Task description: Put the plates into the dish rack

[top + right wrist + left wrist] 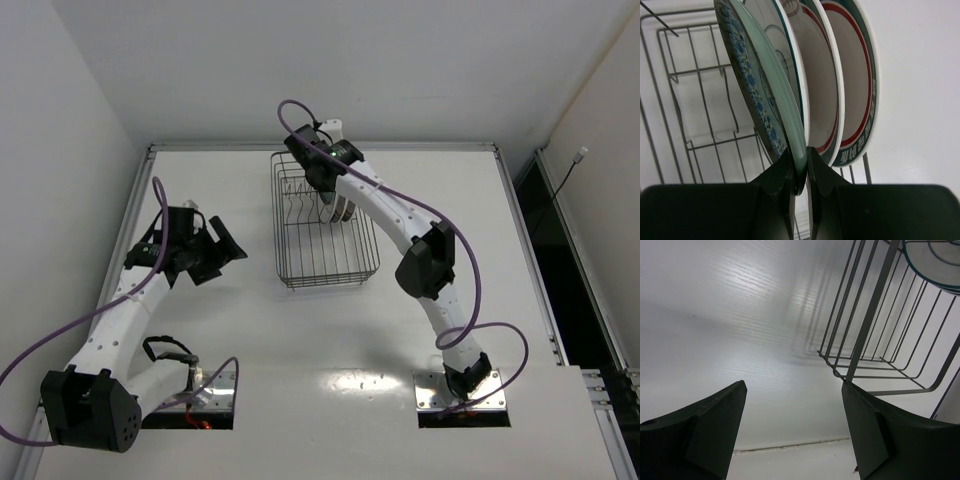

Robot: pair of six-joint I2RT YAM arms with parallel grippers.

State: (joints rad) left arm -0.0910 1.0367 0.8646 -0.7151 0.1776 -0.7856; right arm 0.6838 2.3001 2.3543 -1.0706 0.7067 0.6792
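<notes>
The black wire dish rack (322, 281) stands at the table's middle back. Several plates stand upright in its right side (344, 210). In the right wrist view, two white plates with green-and-red rims (856, 75) (824, 85) stand rightmost, then a pale plate with dark rings (777, 45). The teal patterned plate (757, 85) stands leftmost. My right gripper (800, 167) is shut on the teal plate's edge, over the rack (700, 145). My left gripper (794, 385) is open and empty, left of the rack (865, 335); it also shows in the top view (230, 245).
The rack's left half and front rows show only bare wires and prongs (300, 230). White walls close the table at the back and left. A dark gap runs along the table's right edge (560, 250).
</notes>
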